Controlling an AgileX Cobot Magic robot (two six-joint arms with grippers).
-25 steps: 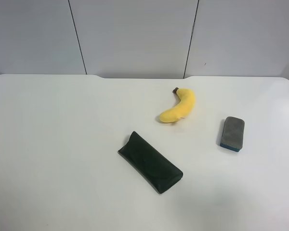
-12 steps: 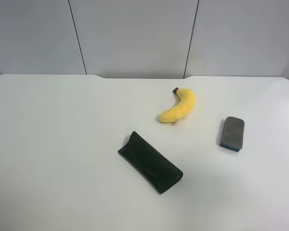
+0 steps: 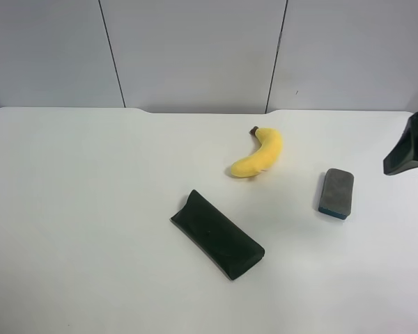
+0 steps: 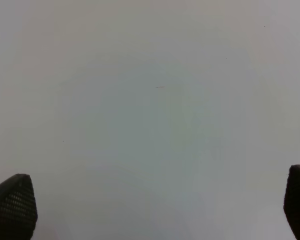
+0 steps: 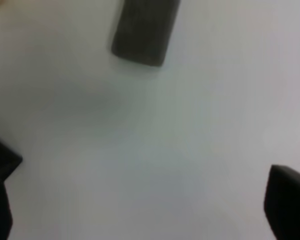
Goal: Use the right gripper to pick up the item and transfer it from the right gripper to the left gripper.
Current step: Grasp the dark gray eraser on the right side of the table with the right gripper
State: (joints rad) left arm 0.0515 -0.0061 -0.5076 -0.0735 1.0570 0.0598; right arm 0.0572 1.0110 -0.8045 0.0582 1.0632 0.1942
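The eraser [image 3: 336, 193], grey felt on a thin blue base, lies flat on the white table [image 3: 90, 209], right of centre. A black gripper [image 3: 409, 147] shows at the exterior high view's right edge, above the table and apart from the eraser. In the right wrist view my right gripper [image 5: 145, 200] is open and empty, and the blurred eraser [image 5: 145, 30] lies ahead of its fingertips [image 5: 287, 202]. My left gripper [image 4: 155, 205] is open and empty over bare table. It is out of the exterior high view.
A yellow plush banana [image 3: 259, 154] lies behind and to the left of the eraser. A long dark-green pouch [image 3: 217, 234] lies slantwise near the table's middle. A grey panelled wall [image 3: 195, 49] stands behind the table's far edge.
The black gripper has come into the exterior high view at its right edge; before, no arm showed. The eraser, banana and pouch have not moved.
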